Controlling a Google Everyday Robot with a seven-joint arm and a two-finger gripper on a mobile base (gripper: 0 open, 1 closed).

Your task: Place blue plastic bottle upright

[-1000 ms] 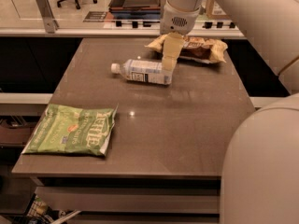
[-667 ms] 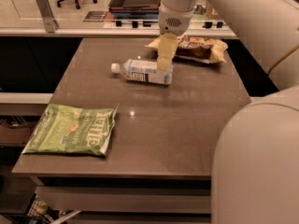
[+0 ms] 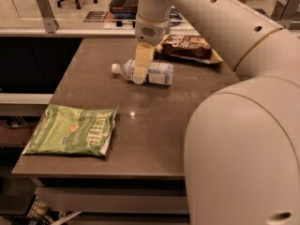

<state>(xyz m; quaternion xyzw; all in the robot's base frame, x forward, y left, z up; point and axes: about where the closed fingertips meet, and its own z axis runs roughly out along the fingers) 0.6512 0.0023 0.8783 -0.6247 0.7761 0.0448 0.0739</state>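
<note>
The arm reaches in from the upper right and drops steeply over the far part of the table [image 3: 154,130], wrist pointing straight down. The gripper [image 3: 139,75] hangs at the bottle [image 3: 158,72], covering it just behind the neck. Whether it grips the bottle cannot be told. The bottle lies on its side, white cap to the left, near a brown snack bag [image 3: 187,46]. A green bag [image 3: 72,130] lies well apart at the near left edge.

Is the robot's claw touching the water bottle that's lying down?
Cannot tell. In the camera view the gripper hangs right over the middle of the bottle, on the far side of the table, hiding any contact or gap.
</note>
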